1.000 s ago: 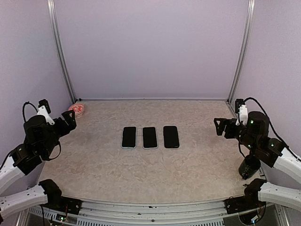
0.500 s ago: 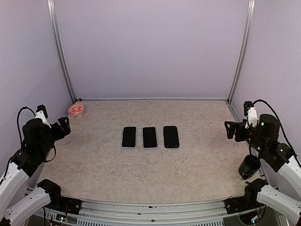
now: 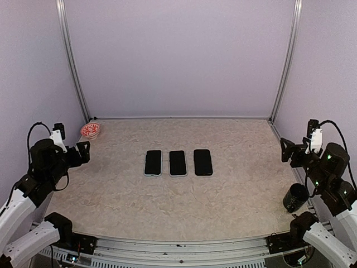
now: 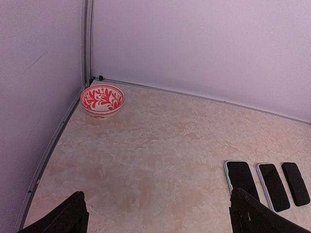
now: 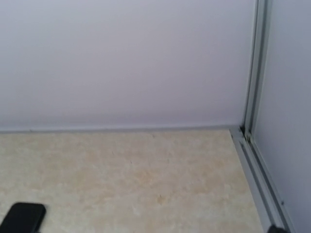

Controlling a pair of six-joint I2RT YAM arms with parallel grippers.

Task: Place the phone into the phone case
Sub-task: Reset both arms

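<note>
Three dark slabs lie side by side in the middle of the table. The left one (image 3: 153,162) (image 4: 242,178) and the middle one (image 3: 177,163) (image 4: 273,186) have pale rims; the right one (image 3: 203,162) (image 4: 295,183) is plain black. Which is the phone and which the phone case I cannot tell. My left gripper (image 3: 83,151) (image 4: 158,221) hangs open at the left wall, far from them, with nothing between its fingers (image 4: 63,218). My right gripper (image 3: 290,152) is open and empty near the right wall. The right wrist view catches only the black slab's corner (image 5: 23,217).
A red-and-white patterned bowl (image 3: 90,130) (image 4: 102,100) sits in the back left corner. A black cup (image 3: 295,197) stands at the right edge beside the right arm. Metal rails (image 5: 252,145) run along the walls around the table.
The right arm has drawn back toward the right wall. The left arm sank a little. Both grippers stayed open; the three slabs have not moved.
</note>
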